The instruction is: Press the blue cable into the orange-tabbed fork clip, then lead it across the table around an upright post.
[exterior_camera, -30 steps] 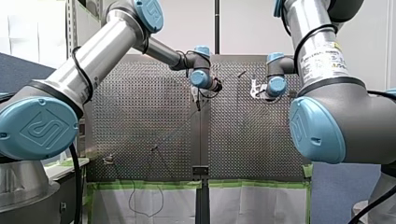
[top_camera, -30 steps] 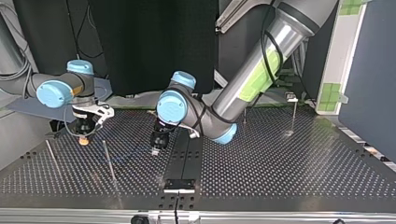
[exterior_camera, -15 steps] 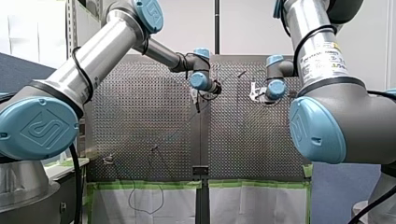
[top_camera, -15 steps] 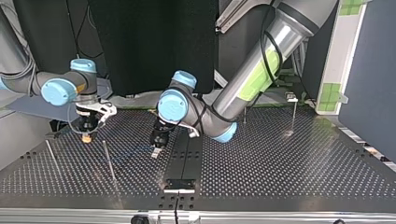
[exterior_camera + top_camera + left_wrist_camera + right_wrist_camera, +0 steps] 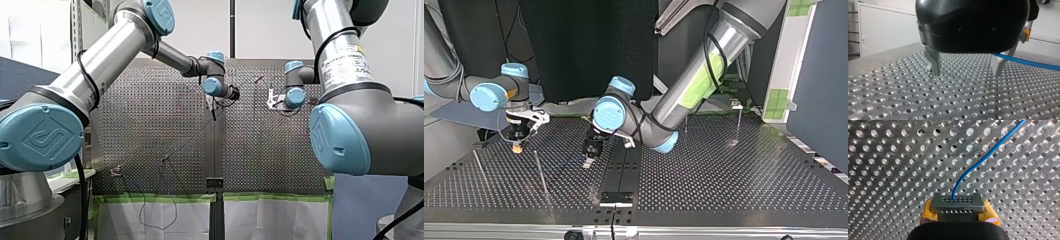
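In the left wrist view my left gripper (image 5: 966,66) stands open just above the perforated table, nothing between its metal fingers (image 5: 934,63). The blue cable (image 5: 1028,61) passes behind one finger and runs off to the side. In the right wrist view my right gripper (image 5: 958,203), with yellow pads, is shut on the blue cable (image 5: 978,161), which curves away over the plate. At the top view's left is my right gripper (image 5: 517,146); my left gripper (image 5: 588,161) is near the middle, with the faint cable (image 5: 566,161) between them. I cannot make out the orange-tabbed clip.
A thin upright post (image 5: 540,172) stands between the two grippers in the top view, another post (image 5: 480,170) further left, and two more posts (image 5: 739,122) at the far right. A black rail (image 5: 621,170) runs down the table's middle.
My left gripper's fingers have opened and it has shifted slightly. My right gripper has moved a little toward the left gripper, still on the cable.
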You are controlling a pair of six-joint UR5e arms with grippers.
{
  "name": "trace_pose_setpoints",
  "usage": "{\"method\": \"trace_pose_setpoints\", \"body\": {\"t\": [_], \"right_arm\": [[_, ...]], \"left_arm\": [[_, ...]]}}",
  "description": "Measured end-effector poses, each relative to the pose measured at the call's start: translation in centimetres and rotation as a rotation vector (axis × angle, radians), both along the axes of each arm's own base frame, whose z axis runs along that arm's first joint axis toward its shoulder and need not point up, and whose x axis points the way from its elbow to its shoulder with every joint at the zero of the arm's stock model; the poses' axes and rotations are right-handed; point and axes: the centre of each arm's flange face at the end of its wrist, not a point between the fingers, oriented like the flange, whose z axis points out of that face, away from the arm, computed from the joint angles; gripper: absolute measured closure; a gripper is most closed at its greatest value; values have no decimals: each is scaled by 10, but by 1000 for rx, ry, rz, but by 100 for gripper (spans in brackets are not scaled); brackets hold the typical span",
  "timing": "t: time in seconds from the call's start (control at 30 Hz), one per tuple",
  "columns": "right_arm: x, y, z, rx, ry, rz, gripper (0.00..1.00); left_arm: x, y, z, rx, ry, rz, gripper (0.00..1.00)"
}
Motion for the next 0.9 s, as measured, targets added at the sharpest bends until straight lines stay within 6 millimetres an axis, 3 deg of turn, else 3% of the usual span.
{"method": "trace_pose_setpoints", "body": {"t": [0.33,0.53,0.67,0.9], "right_arm": [[0,0,-1,2,0,0,100],[-1,4,-13,8,-7,-2,100],[-3,5,-30,18,-17,-5,100],[-9,4,-79,75,-9,-25,100]], "left_arm": [[3,4,1,2,-1,14,0],[5,8,1,1,-1,53,0],[6,10,1,2,-1,76,0],[6,10,1,3,-1,85,0]]}}
